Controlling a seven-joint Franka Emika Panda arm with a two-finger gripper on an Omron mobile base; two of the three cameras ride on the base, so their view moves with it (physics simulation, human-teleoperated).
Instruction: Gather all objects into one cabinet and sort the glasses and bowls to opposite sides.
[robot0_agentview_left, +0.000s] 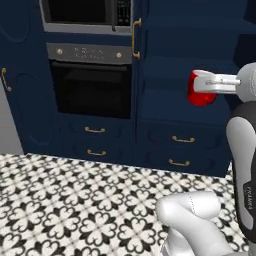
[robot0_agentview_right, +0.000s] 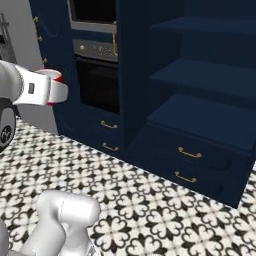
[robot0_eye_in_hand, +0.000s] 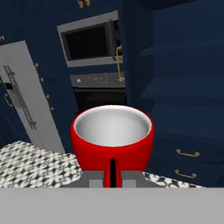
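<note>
The red cup (robot0_eye_in_hand: 113, 138) is the nearest thing to the hand camera: you see its grey-white inside from above, and its handle points straight back to the hand. The gripper (robot0_agentview_left: 212, 85) is clenched on the cup. The fingers themselves show in front of it, one on each side of the handle.

You carry the cup in the air, upright, well above the patterned floor (robot0_agentview_left: 75, 200). In front of you stand the oven (robot0_agentview_left: 92, 87) and the tall cupboard (robot0_agentview_right: 200, 95) with several open shelves and drawers.

The main danger, I think, is a wrong place. These open shelves look easy, but they are not the wall cabinet, and a cup left here must be collected again. A second danger is the grip: a fast swing can turn the cup around its handle or drop it. Also keep the cup away from the cupboard edge when you turn.
</note>
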